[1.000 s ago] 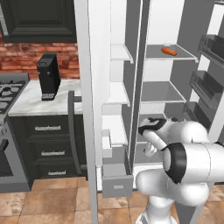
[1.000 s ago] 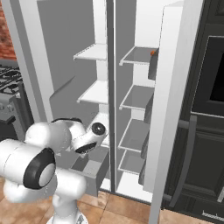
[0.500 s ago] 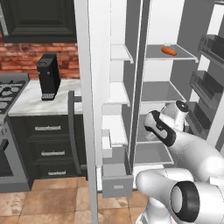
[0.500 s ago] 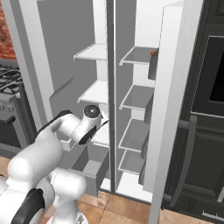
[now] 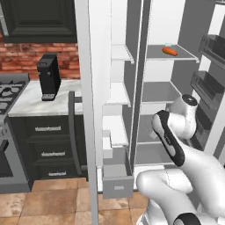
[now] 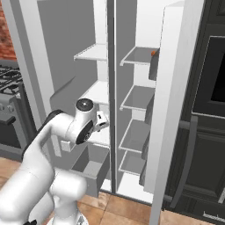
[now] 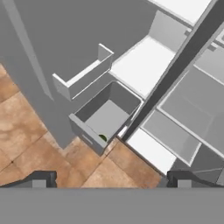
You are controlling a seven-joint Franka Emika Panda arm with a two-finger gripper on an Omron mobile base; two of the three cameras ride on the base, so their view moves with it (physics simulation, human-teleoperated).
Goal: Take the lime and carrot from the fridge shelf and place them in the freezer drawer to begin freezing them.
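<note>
The carrot [image 5: 169,51] lies on the top fridge shelf [image 5: 184,56], a stubby orange root; in the right base view the carrot [image 6: 154,52] peeks out past the door edge. Low in the left compartment, the freezer drawer [image 5: 117,183] [image 6: 83,163] stands pulled out. In the hand view the lime [image 7: 103,138] shows as a small green spot inside the freezer drawer [image 7: 87,131], at its front corner. My gripper [image 7: 111,180] hangs open and empty well above the drawer, looking down at it.
A small white lump [image 5: 167,45] sits behind the carrot. Dark door bins [image 5: 208,85] line the open right door. The left fridge door [image 5: 90,110] stands open. A black coffee machine [image 5: 48,77] is on the counter, above black cabinet drawers [image 5: 48,154].
The arm has lifted and turned, carrying the hand up and away from the open drawer. The gripper stays open and empty. The carrot has not moved.
</note>
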